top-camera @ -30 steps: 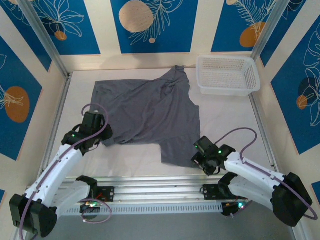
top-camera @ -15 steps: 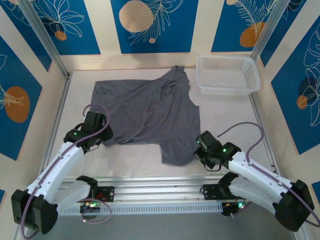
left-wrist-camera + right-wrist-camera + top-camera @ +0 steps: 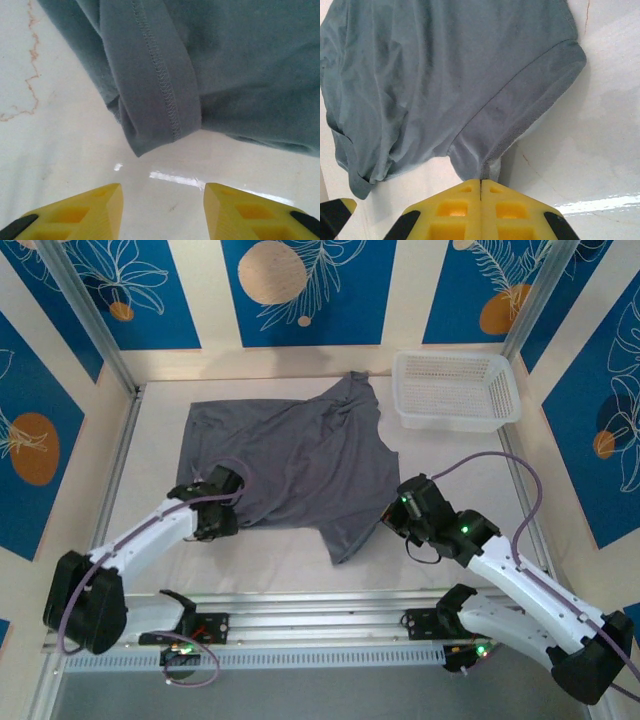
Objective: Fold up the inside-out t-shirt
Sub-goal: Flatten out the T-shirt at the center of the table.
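Note:
The inside-out t-shirt (image 3: 300,460) is slate grey and lies spread on the white table, one sleeve reaching toward the back. My right gripper (image 3: 396,517) sits at its near right edge. In the right wrist view that gripper (image 3: 480,181) is shut on a pinch of the t-shirt (image 3: 445,75), which rises in folds from the jaws. My left gripper (image 3: 230,508) is at the near left corner. In the left wrist view it (image 3: 162,192) stands open just above the table, with a folded, stitched corner of the t-shirt (image 3: 160,100) a short way ahead of the fingertips.
A white plastic basket (image 3: 457,390) stands at the back right corner. Aluminium rails (image 3: 320,605) border the table at the near edge and along the sides. Bare tabletop (image 3: 450,465) lies between the shirt and the right rail.
My right gripper has shut on the shirt's near right edge and drawn it away from the near rail. The left gripper has come down at the shirt's near left corner.

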Available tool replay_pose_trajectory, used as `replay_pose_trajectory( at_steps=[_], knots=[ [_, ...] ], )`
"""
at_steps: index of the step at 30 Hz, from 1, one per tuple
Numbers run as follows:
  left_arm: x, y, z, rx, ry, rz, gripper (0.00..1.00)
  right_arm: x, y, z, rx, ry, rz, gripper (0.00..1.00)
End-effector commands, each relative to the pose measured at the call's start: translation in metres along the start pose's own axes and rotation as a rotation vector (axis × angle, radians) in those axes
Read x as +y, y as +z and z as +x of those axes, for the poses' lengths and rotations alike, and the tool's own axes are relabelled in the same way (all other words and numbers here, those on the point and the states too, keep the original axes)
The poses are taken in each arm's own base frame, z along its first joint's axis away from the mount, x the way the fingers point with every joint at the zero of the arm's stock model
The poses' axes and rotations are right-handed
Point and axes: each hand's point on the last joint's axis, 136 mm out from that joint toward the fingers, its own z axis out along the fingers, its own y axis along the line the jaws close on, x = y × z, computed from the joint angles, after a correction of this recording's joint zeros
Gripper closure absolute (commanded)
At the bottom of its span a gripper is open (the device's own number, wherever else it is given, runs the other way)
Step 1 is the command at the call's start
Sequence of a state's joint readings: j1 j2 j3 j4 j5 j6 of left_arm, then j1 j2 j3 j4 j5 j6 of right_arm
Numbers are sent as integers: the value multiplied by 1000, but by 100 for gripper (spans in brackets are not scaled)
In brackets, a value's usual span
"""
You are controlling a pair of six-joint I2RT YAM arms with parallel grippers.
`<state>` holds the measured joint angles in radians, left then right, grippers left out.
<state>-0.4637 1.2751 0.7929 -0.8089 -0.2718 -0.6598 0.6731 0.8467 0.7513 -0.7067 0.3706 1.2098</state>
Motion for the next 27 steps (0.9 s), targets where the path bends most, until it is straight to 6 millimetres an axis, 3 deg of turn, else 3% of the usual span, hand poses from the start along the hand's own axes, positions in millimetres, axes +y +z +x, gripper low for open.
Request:
replay_pose_trajectory(
  at_steps=[1,8,12,15,18,20,22,27],
  knots=[
    [0,3,-19,-52,-22,-95,51,5,-7,-6,-26,-36,-10,100],
    [-20,28,-31,-14,-65,-112,54,-3,-8,-7,-41,-48,16,100],
    [-18,39,-36,-24,-72,-162,57,-2,-10,-6,-36,-60,13,100],
    [-13,46,-37,-16,-68,-202,66,-3,-14,-8,-39,-63,20,100],
    [-4,46,-36,-13,-73,-233,83,-6,-26,-19,-75,-63,50,100],
    [1,40,-38,-22,-80,-230,99,-8,-40,-37,-136,-63,79,100],
    [6,23,-46,-52,-83,-218,100,-10,-60,-62,-219,-51,101,100],
    [18,-51,-84,-206,-115,-41,100,-30,-135,-134,-487,45,159,100]
  ],
)
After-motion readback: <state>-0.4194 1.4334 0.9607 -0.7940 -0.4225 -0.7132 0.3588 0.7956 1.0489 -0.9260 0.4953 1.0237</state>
